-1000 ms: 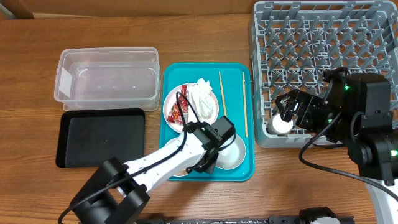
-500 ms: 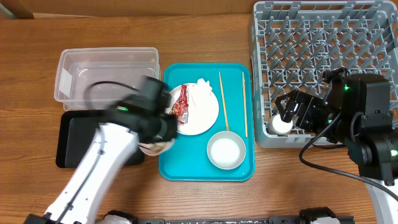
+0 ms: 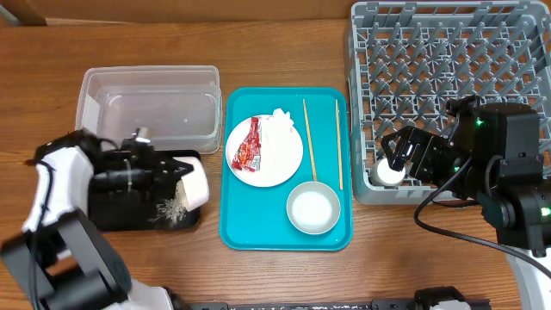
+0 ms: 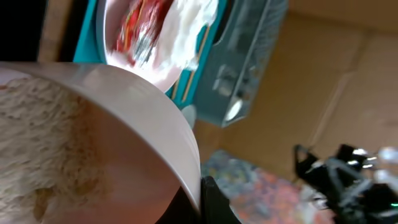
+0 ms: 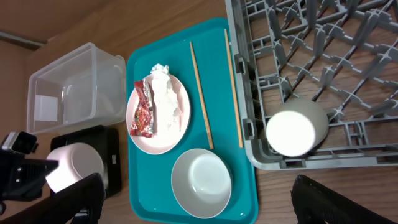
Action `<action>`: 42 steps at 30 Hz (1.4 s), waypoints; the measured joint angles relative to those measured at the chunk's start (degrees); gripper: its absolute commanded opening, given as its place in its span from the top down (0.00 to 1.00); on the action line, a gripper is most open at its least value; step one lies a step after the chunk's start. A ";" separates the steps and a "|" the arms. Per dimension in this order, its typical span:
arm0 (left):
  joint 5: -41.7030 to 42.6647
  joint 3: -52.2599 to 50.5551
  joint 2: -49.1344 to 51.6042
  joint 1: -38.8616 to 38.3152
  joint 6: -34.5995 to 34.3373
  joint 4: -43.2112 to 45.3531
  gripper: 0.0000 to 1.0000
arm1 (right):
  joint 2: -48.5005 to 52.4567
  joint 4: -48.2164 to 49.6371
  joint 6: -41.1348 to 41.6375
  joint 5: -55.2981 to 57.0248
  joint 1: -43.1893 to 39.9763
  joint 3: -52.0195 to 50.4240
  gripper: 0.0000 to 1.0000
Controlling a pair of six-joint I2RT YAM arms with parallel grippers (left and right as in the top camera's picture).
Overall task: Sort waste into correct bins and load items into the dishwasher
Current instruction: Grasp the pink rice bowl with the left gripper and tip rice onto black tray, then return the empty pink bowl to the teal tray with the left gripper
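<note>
My left gripper (image 3: 178, 175) is shut on the rim of a pale bowl (image 3: 197, 183), tipped on its side over the black tray (image 3: 120, 213). Loose rice (image 3: 172, 212) lies on that tray. In the left wrist view, rice clings inside the bowl (image 4: 56, 124) beside my finger (image 4: 204, 200). The white plate (image 3: 277, 164) on the teal tray holds the red sauce packet (image 3: 250, 145) and napkin (image 3: 281, 135). A second bowl (image 3: 312, 209) and two chopsticks (image 3: 308, 138) lie there too. My right gripper (image 3: 398, 159) is open and empty above the tiny cup (image 5: 295, 130) in the grey dish rack (image 3: 448, 77).
The clear tub (image 3: 148, 103) stands behind the black tray. The teal serving tray (image 3: 331, 237) lies between the bins and the rack. The right wrist view shows the rack's near corner (image 5: 311, 163) and bare wood in front of it.
My left arm carried the bowl from the teal tray leftward over the black tray and tipped it; rice now lies on the black tray. The right arm has not moved.
</note>
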 measured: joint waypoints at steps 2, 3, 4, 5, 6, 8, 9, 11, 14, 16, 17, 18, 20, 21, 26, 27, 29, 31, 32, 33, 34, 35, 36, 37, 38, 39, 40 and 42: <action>3.10 0.00 2.86 2.43 2.54 -0.17 0.96 | 0.00 0.02 0.00 -0.04 -0.02 0.00 0.03; 4.42 0.00 4.22 3.61 3.63 -0.24 0.96 | 0.00 0.02 -0.02 0.00 -0.02 0.00 0.03; 5.51 0.00 5.35 4.63 4.61 -0.24 0.96 | 0.00 0.02 0.00 -0.02 -0.02 0.00 0.03; 6.38 0.00 6.19 5.35 5.42 -0.28 0.96 | 0.00 0.02 0.00 -0.02 -0.02 0.00 0.03; 7.06 0.00 6.84 5.95 6.10 -0.44 0.96 | 0.00 0.02 0.00 -0.02 -0.02 0.00 0.03; 8.24 0.00 7.82 6.64 7.54 -1.38 0.96 | 0.00 0.02 0.00 -0.04 -0.02 0.00 0.03; 8.98 0.00 8.11 6.71 8.79 -2.91 0.96 | 0.00 0.02 0.02 -0.02 0.00 0.00 0.03; 10.08 0.00 8.15 6.73 11.58 -4.94 0.96 | 0.00 0.02 -0.02 -0.02 -0.02 0.00 0.03; 11.54 0.04 8.20 6.73 17.05 -11.06 0.96 | 0.00 0.02 0.00 -0.04 -0.02 0.00 0.03; 12.68 0.04 8.20 6.73 22.25 -13.49 0.96 | 0.00 -0.02 -0.02 -0.02 0.00 0.00 0.02; 13.05 0.07 8.20 6.73 24.68 -14.14 0.96 | -0.02 -0.04 0.00 -0.02 -0.02 0.00 0.02; 13.22 0.07 8.20 6.75 26.05 -14.97 0.96 | 0.00 -0.02 -0.02 -0.02 -0.02 0.00 0.02; 13.81 0.04 8.20 6.75 31.01 -18.49 0.96 | 0.00 -0.02 0.02 -0.02 -0.02 0.00 0.02; 13.94 0.07 8.20 6.75 33.90 -19.87 0.96 | 0.00 -0.07 0.00 -0.07 -0.02 0.00 0.02; 13.27 0.07 8.20 6.93 42.03 -18.73 0.96 | 0.00 -0.09 0.00 -0.04 0.00 0.00 0.02; 13.44 0.07 8.20 7.15 42.34 -19.52 0.96 | 0.00 -0.07 0.00 -0.04 -0.02 0.00 0.02; 13.88 0.07 8.20 7.17 43.67 -20.31 0.96 | 0.00 -0.13 0.02 -0.02 -0.02 0.00 0.02; 13.88 0.07 8.20 7.17 44.26 -20.17 0.96 | 0.00 -0.22 0.00 -0.02 -0.02 0.00 0.02; 13.88 0.07 8.20 7.17 44.30 -20.37 0.96 | 0.00 -0.24 0.00 -0.02 -0.02 0.00 0.02; 13.84 0.07 8.20 7.17 44.30 -20.63 0.96 | 0.00 -0.31 0.00 -0.04 0.00 0.00 0.02; 13.79 0.07 8.20 7.17 44.26 -20.61 0.96 | 0.00 -0.42 0.00 -0.02 -0.02 0.00 0.02; 13.62 0.07 8.20 7.15 44.22 -20.63 0.96 | 0.00 -0.55 0.02 -0.04 0.00 0.00 0.02; 13.20 0.07 8.15 7.10 44.06 -20.63 0.96 | 0.00 -0.61 0.02 0.00 -0.02 0.00 0.02; 12.79 0.07 8.13 7.02 44.00 -20.63 0.96 | 0.00 -0.59 0.02 -0.04 -0.02 0.00 0.02; 12.13 0.07 7.96 6.78 43.82 -20.61 0.96 | 0.00 -0.61 -0.02 -0.04 -0.02 0.00 0.02; 11.74 0.07 7.67 6.56 43.80 -20.59 0.96 | 0.00 -0.61 -0.02 -0.04 0.00 0.00 0.02; 11.13 0.07 7.21 6.14 43.80 -20.57 0.96 | 0.00 -0.59 0.00 -0.02 0.00 0.00 0.02; 10.01 0.07 5.29 4.59 43.71 -19.69 0.96 | 0.00 -0.59 0.00 -0.04 -0.02 0.00 0.02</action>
